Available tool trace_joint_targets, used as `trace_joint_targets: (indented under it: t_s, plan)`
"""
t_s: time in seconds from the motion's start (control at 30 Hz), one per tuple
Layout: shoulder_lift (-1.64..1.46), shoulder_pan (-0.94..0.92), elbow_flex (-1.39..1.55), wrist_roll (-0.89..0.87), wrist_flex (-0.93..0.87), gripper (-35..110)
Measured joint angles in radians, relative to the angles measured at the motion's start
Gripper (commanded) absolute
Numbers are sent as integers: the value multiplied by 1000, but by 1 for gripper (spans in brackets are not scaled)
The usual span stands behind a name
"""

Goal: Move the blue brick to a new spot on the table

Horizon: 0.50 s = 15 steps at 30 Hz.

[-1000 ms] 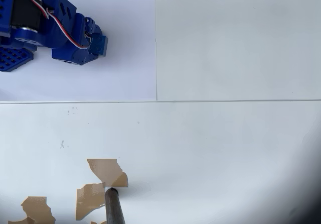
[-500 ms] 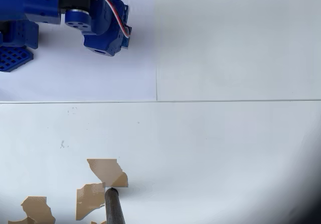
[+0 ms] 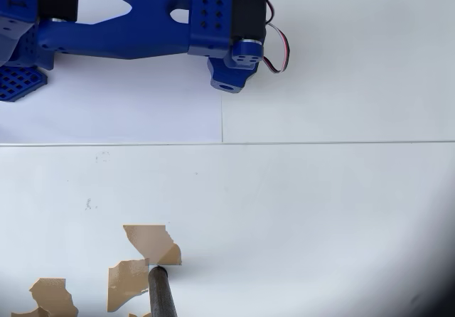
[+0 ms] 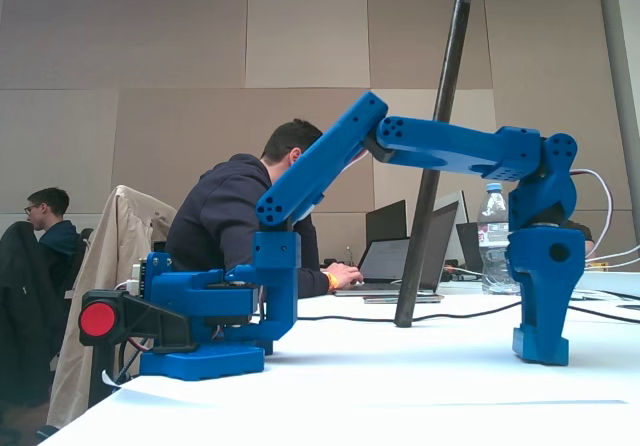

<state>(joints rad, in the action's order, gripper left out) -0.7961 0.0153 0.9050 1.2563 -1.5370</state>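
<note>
Reaching farther right since earlier, the gripper (image 4: pixel 541 351) points down at the table (image 3: pixel 320 210); finger state unclear.

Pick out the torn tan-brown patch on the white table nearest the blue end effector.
The uppermost torn tan-brown patch in the overhead view, above the dark pole; the other two lie lower, farther from the blue end effector.

Bright, even light; dark corner vignette
</note>
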Motion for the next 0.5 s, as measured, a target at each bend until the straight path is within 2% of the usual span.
trace_joint_targets:
  t_s: [0.13, 0.37, 0.5]
  plan:
    - [156, 41, -373, -31, -63, 1]
    - [291, 89, -569, -71, -75, 2]
    - [337, 83, -644, -98, -75, 19]
